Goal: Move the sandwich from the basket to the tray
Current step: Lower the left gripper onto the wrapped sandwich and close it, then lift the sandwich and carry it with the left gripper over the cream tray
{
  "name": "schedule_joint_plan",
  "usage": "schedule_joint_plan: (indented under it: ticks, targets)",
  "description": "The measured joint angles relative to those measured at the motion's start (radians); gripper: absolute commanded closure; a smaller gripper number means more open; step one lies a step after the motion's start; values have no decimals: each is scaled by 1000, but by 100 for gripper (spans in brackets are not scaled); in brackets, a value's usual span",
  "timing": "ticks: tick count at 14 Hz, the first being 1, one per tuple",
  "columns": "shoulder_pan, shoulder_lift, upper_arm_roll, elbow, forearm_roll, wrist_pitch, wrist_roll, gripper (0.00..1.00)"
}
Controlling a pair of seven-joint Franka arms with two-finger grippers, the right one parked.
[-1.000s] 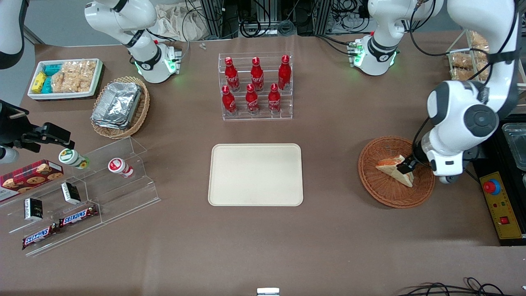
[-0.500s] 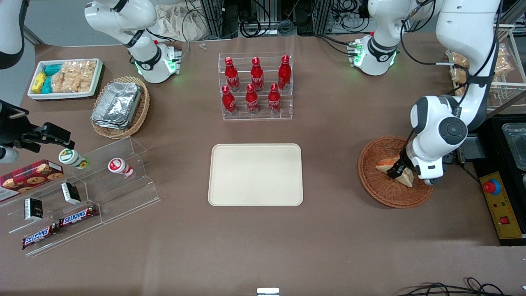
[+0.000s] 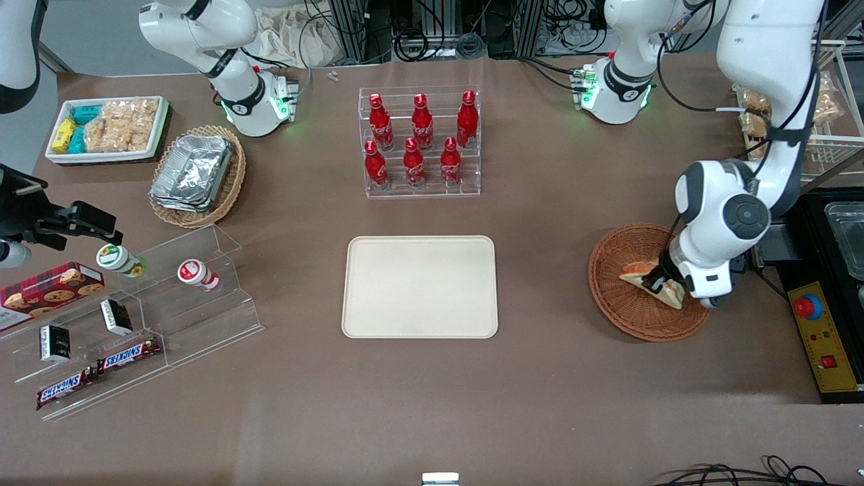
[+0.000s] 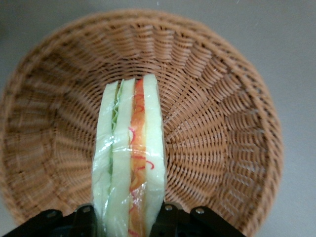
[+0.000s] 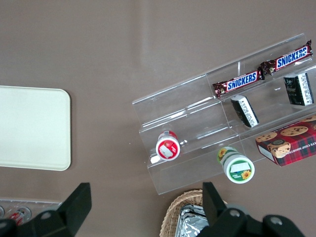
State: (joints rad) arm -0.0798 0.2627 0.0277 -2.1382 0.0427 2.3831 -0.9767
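Note:
The sandwich [image 3: 634, 272], a wrapped wedge of white bread with an orange-red filling, is in the round reddish-brown wicker basket [image 3: 624, 314] toward the working arm's end of the table. My left gripper [image 3: 658, 283] is low in the basket and shut on the sandwich. In the left wrist view the sandwich [image 4: 131, 153] stands on edge between the two black fingers [image 4: 170, 217], over the basket's woven floor [image 4: 222, 123]. The cream tray [image 3: 420, 287] lies bare at mid-table, beside the basket toward the parked arm's end, and also shows in the right wrist view [image 5: 29, 128].
A clear rack of red bottles [image 3: 420, 145] stands farther from the camera than the tray. A control box with a red button [image 3: 817, 331] lies beside the basket at the table's edge. An acrylic snack stand [image 3: 135, 310], a tan basket of foil containers [image 3: 196, 175] and a white snack bin [image 3: 108, 128] are at the parked arm's end.
The left arm's gripper came down around the sandwich and closed on it. The sandwich has tipped up and shifted slightly.

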Motion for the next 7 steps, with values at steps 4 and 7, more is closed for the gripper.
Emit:
schedule_joint_plan:
  ticks: [4,7]
  targets:
    - [-8,-162,-81,119,0,-324,130,100]
    - [-18,-188,-234,187,-1,-389,261,100]
